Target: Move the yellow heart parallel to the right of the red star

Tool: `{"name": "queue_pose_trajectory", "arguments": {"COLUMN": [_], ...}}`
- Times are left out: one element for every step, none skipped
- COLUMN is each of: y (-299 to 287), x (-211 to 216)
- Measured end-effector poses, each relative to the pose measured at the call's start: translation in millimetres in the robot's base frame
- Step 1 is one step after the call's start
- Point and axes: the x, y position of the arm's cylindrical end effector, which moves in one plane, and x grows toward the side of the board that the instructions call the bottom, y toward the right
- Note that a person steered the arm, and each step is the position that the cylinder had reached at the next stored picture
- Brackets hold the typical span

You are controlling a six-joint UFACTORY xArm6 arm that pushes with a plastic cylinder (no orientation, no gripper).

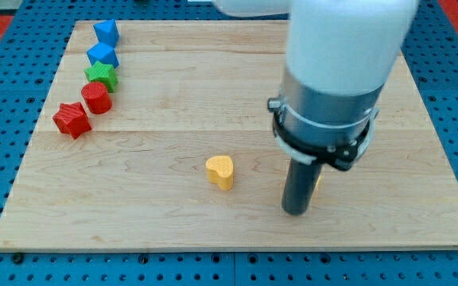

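The yellow heart (221, 171) lies on the wooden board (173, 222) a little below the middle. The red star (71, 120) sits near the view's left edge, well to the left of and above the heart. My tip (295, 211) rests on the board to the right of the heart and slightly lower, nearly two blocks' width of gap between them. A sliver of another yellow block (317, 183) peeks out from behind the rod on its right side; its shape is hidden.
A column of blocks runs up the view's left side above the red star: a red cylinder (97, 98), a green block (101, 76), a blue block (102, 55) and another blue block (106, 32). The arm's large body (336, 71) hides the board's upper right.
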Motion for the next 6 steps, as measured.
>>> {"name": "queue_pose_trajectory", "arguments": {"y": [-76.6,-164.6,-233.7,-232.9,-244.6,-228.5], "x": [-22.1,-51.1,-83.5,-75.8,-86.8,-101.5]}}
